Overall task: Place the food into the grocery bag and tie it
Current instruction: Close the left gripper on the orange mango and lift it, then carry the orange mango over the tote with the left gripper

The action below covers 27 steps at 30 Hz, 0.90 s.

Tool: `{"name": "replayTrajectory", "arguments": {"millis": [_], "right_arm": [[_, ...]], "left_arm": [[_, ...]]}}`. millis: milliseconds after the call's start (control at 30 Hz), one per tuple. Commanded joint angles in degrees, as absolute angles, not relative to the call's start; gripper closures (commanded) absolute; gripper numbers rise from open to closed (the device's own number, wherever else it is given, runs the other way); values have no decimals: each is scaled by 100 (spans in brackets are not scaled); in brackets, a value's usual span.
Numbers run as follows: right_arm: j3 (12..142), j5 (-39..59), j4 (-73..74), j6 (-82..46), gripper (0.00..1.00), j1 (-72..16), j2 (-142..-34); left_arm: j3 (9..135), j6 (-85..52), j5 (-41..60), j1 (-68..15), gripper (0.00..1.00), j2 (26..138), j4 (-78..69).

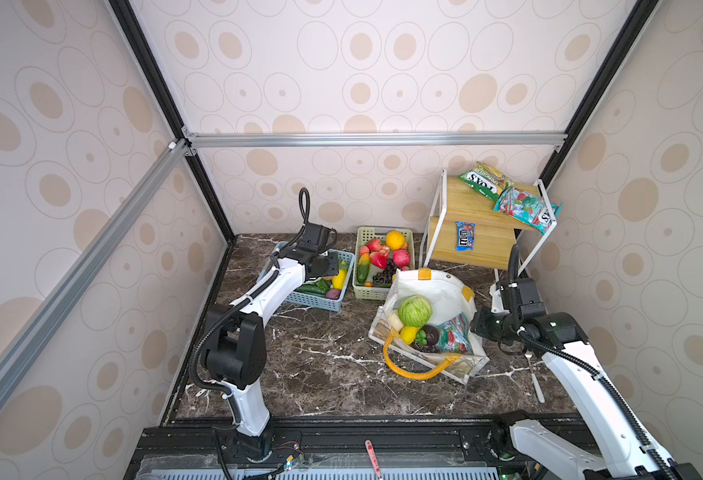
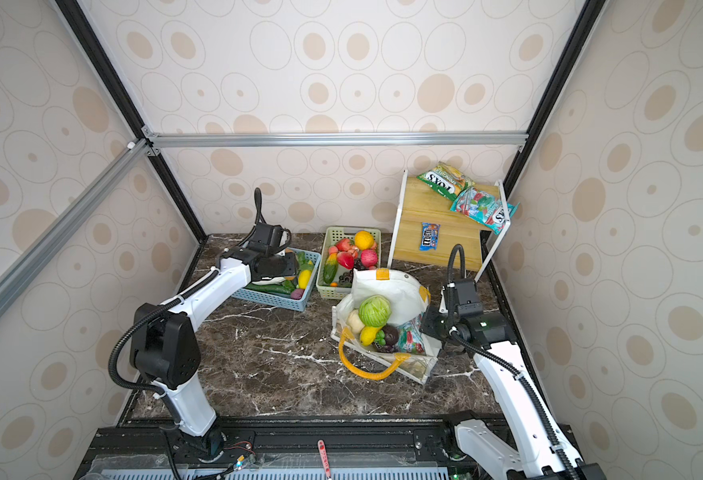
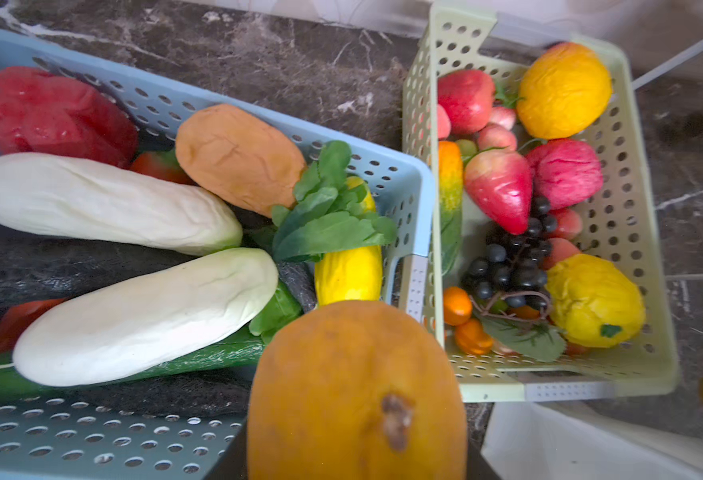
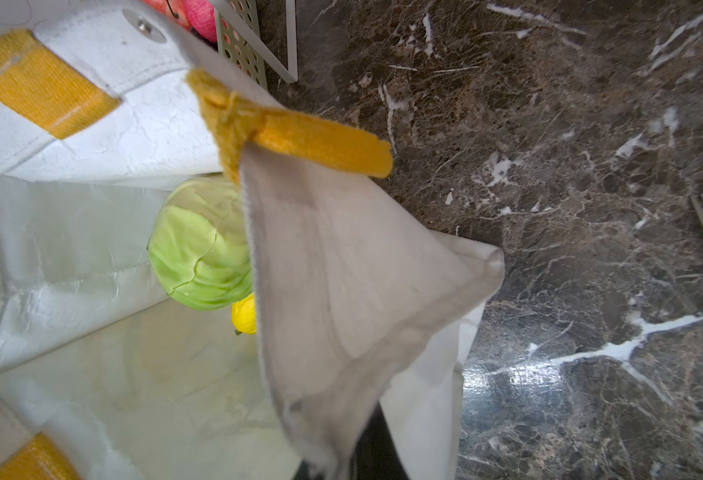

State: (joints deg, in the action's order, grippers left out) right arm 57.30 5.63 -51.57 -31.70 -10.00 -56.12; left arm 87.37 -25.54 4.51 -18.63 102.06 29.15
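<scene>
The white grocery bag (image 1: 433, 291) (image 2: 391, 291) with yellow-orange handles stands open at centre right in both top views. Inside lie a green cabbage (image 1: 414, 311) (image 4: 200, 257), a yellow fruit (image 1: 409, 333), a dark purple piece (image 1: 428, 334) and a teal packet (image 1: 453, 336). My right gripper (image 1: 480, 326) (image 4: 354, 465) is shut on the bag's right rim (image 4: 341, 270), holding it up. My left gripper (image 1: 325, 266) (image 3: 356, 465) hangs over the blue basket, shut on a round orange-brown fruit (image 3: 356, 390) that hides its fingers.
The blue basket (image 1: 320, 301) holds white, red, green and yellow vegetables. Beside it, the green basket (image 1: 366, 293) holds fruit and grapes. The wooden shelf (image 1: 478, 245) at back right carries three snack packets (image 1: 524, 208). A fork (image 1: 534, 374) lies right of the bag.
</scene>
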Motion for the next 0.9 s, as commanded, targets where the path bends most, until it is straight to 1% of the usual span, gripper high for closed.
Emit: {"name": "replayTrajectory", "arguments": {"millis": [0, 167, 300, 533, 867], "right_arm": [[5705, 637, -5194, -3201, 91, -1006, -5643], [5701, 625, -5180, -3201, 91, -1001, -5651], [5694, 627, -5177, -3221, 91, -1002, -5651], [5695, 624, -5168, -3236, 91, -1006, -5658], [5730, 695, -5104, -3348, 91, -1002, -5757]], "left_arm": [[8965, -2748, 1034, -1820, 54, 9887, 2800], [8953, -2843, 1549, -1829, 54, 9632, 2698], [8908, -2956, 2277, -1850, 55, 9471, 2527], [8859, -3080, 2926, -2146, 55, 9109, 2323], [8839, -3343, 3107, -3055, 54, 8887, 2093]]}}
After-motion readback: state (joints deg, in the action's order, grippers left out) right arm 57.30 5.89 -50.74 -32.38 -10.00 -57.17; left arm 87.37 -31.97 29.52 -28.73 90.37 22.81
